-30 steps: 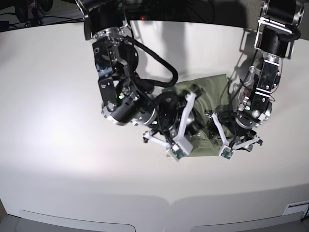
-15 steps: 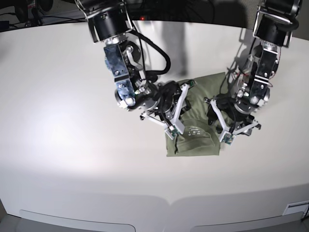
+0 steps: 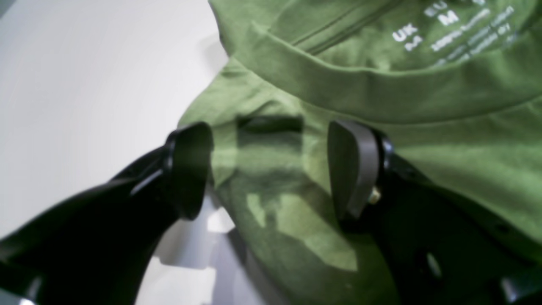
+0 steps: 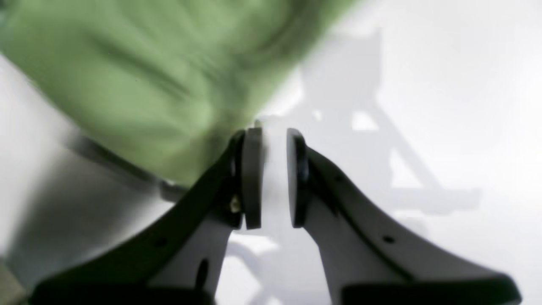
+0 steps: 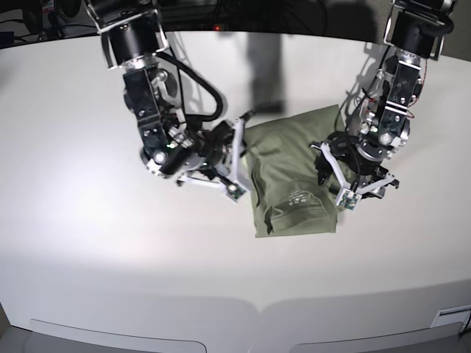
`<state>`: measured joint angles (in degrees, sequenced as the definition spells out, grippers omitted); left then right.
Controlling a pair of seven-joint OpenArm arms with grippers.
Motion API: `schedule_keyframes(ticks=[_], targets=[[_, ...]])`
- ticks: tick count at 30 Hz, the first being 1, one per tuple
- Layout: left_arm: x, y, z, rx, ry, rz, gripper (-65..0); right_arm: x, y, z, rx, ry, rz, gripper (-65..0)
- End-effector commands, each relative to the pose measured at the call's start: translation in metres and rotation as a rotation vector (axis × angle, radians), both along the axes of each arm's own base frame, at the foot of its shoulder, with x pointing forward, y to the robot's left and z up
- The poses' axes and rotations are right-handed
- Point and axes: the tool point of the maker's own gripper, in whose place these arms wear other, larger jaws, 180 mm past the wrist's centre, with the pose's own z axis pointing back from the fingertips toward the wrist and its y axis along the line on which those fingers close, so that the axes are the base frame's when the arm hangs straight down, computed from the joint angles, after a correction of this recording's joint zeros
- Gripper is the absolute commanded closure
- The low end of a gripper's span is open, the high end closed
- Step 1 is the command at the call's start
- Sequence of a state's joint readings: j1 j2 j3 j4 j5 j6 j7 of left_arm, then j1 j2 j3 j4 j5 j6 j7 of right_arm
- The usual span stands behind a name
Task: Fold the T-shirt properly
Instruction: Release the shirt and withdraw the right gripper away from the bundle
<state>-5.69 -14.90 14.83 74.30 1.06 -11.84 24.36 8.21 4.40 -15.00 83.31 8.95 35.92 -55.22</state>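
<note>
1. Fingers of my left gripper (image 3: 271,169) stand wide apart over the T-shirt (image 5: 294,173), gripping nothing.
2. My right gripper (image 4: 271,178), nearly shut, holds nothing beside the shirt's edge.
3. Soft, wrinkled green cotton lies as a compact rectangle mid-table (image 5: 88,243); folding looks nearly finished, perhaps tidying left.

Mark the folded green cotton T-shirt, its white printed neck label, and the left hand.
folded green cotton T-shirt (image 5: 287,147): base view, upper panel.
white printed neck label (image 5: 297,198): base view, print centre.
left hand (image 3: 271,169): left wrist view, between open fingertips.

T-shirt (image 5: 291,173) mid-table (image 5: 110,243), arms flank it (front clear)
</note>
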Motion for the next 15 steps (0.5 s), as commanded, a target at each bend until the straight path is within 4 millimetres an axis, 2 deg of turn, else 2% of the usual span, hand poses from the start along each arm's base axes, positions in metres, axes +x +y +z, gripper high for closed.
schedule_keyframes(ticks=[1, 5, 9, 11, 15], targets=[[-0.001, 0.008, -0.002, 0.038, 0.021, 0.004, -42.5, 0.015, -0.001, 0.016, 0.020, -0.055, -0.008, -9.6], [-0.001, 0.007, -0.002, 0.038, 0.020, 0.004, -42.5, 0.023, -0.025, 0.020, 0.050, -0.057, -0.070, -9.6], [0.006, 0.007, 0.004, 0.035, 0.000, 0.003, -42.5, 0.044, -0.036, 0.041, 0.194, -0.118, -0.175, -9.6], [0.015, 0.007, 0.012, 0.036, -0.020, 0.003, -42.5, 0.058, -0.043, 0.058, 0.264, -0.173, -0.225, -9.6], [0.040, 0.007, 0.035, 0.037, -0.079, 0.005, -42.5, 0.082, -0.052, 0.105, 0.388, -0.305, -0.245, -9.6]])
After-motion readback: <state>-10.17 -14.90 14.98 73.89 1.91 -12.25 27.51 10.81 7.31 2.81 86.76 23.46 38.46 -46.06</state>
